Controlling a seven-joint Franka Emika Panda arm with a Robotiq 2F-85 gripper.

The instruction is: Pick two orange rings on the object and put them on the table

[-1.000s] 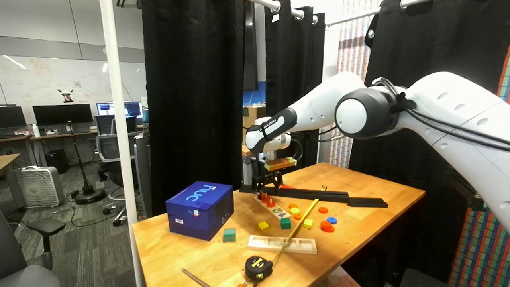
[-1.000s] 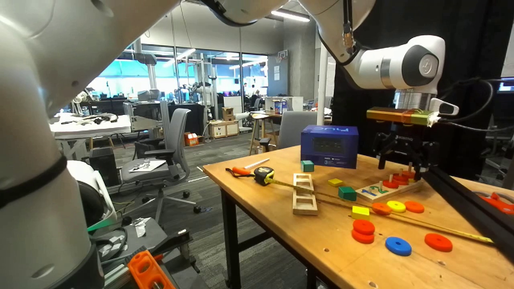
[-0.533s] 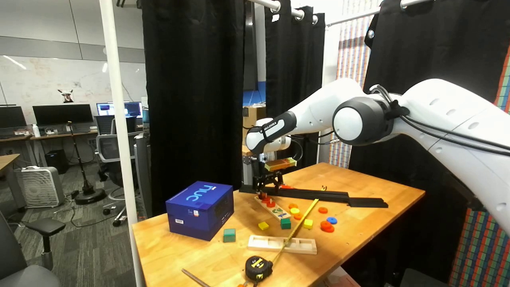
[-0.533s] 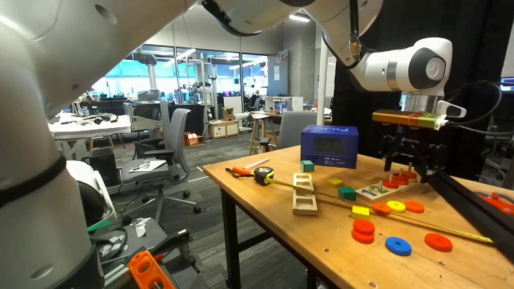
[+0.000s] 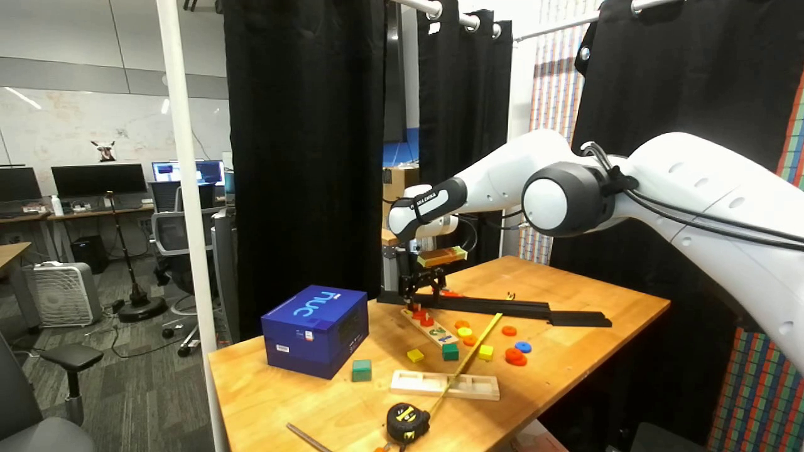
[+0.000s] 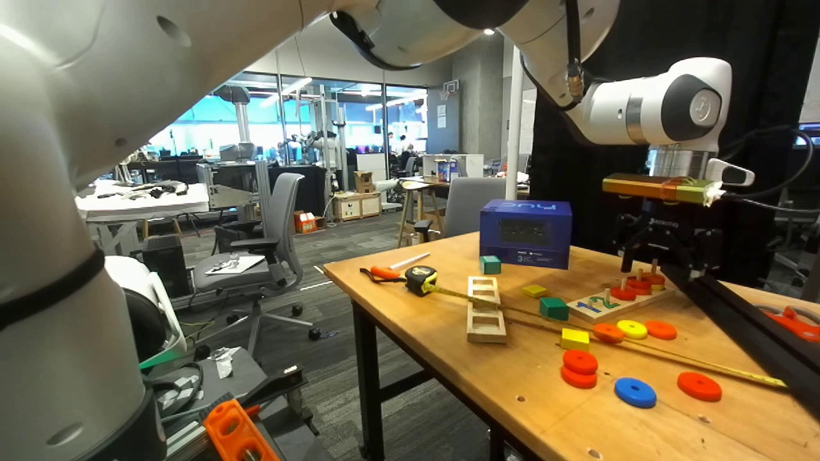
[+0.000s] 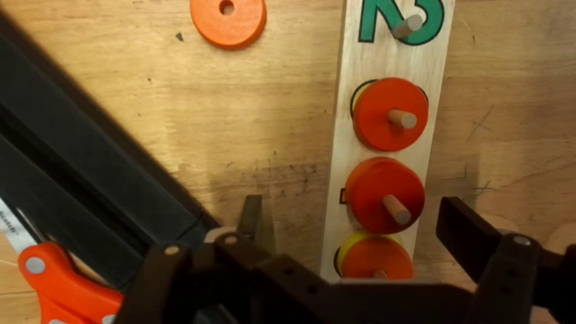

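A light wooden peg board lies on the table. Orange rings sit on its pegs: a near-end ring with a yellow piece under it, a middle ring and another ring. They also show on the board in an exterior view. My gripper is open and empty above the board. Its fingers stand apart on either side of the board near the middle ring, touching nothing visible. The gripper also shows in both exterior views. The near-end ring is partly hidden by the gripper body.
Several loose orange rings lie on the table, one near a yellow ring, plus a blue ring. A black bar runs close beside the gripper. Orange-handled scissors, a tape measure and a blue box are nearby.
My gripper has shifted slightly right in an exterior view, over the far end of the board, staying open. The arm's elbow has lowered. The rings have not moved.
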